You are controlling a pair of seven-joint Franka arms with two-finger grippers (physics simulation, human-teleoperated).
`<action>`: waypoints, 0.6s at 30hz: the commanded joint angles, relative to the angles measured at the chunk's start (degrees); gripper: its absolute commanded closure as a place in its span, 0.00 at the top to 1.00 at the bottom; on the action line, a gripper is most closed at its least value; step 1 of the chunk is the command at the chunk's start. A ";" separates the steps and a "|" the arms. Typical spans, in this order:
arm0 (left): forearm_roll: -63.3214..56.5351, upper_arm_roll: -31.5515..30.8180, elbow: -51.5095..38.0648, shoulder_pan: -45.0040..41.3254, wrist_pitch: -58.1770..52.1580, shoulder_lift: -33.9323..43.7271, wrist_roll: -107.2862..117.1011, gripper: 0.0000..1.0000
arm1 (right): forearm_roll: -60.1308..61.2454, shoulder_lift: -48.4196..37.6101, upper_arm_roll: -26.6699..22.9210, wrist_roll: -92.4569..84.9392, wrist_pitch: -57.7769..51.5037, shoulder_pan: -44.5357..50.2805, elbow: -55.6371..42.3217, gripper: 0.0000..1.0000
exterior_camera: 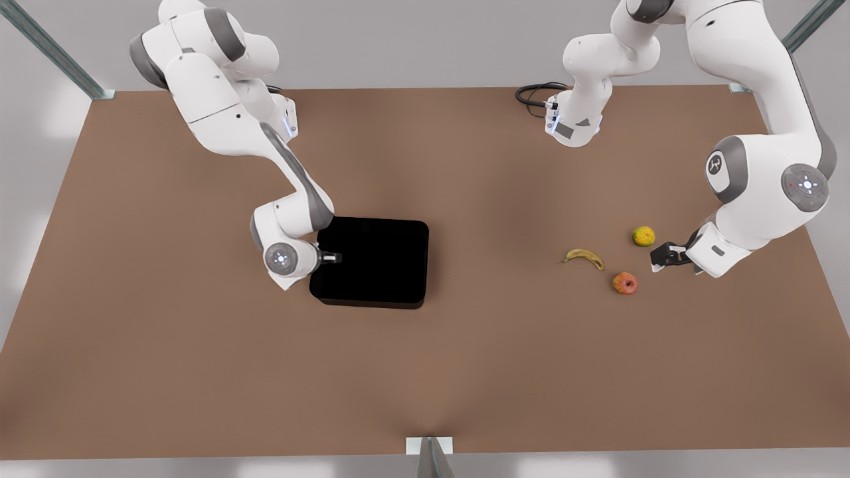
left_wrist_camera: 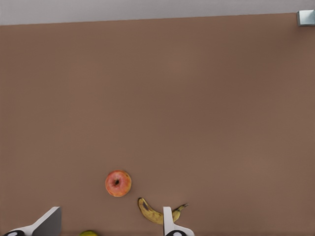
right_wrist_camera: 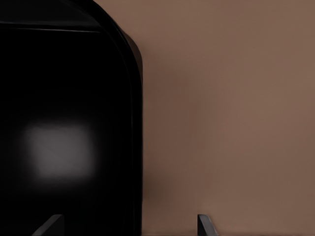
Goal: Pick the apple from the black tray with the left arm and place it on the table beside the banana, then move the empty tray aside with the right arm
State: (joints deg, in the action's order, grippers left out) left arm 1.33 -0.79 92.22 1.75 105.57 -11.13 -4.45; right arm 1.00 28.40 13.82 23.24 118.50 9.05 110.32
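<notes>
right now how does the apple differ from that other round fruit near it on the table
The apple is red-orange with a yellowish patch; the yellow-green fruit has no red. The apple lies nearer the front view's bottom edge, just past the end of the banana; the yellow-green fruit lies farther back, closer to the left gripper, whose fingers are open. Both are round, similar in size, and rest on the table outside the black tray.

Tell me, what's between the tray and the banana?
Nothing. In the front view, only bare brown table lies between the black tray and the banana.
</notes>
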 commanded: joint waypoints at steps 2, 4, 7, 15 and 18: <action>-0.10 -0.01 -0.02 0.01 -0.02 0.06 1.55 1.00 | 1.54 0.69 0.06 -9.79 0.77 0.00 0.07 1.00; -0.10 -0.09 0.07 0.01 -0.02 0.06 1.55 1.00 | 1.63 1.48 0.06 -9.79 1.91 -0.08 0.07 0.69; -0.10 -0.09 0.07 0.01 -0.02 -0.03 1.55 1.00 | 1.63 1.39 0.06 -9.88 1.91 -0.08 -0.02 0.37; -0.10 -0.09 0.07 0.01 -0.02 0.06 1.55 1.00 | 1.63 1.22 -0.02 -10.14 1.12 -0.17 -0.55 0.01; -0.02 -0.09 0.07 0.01 0.07 -0.03 1.55 1.00 | 1.63 -1.77 -0.11 -10.40 -4.05 -0.17 -3.79 0.00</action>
State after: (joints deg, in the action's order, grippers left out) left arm 1.31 -0.87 92.31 1.76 105.60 -11.18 -3.52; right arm 3.97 27.24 13.62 15.29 118.79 8.87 107.12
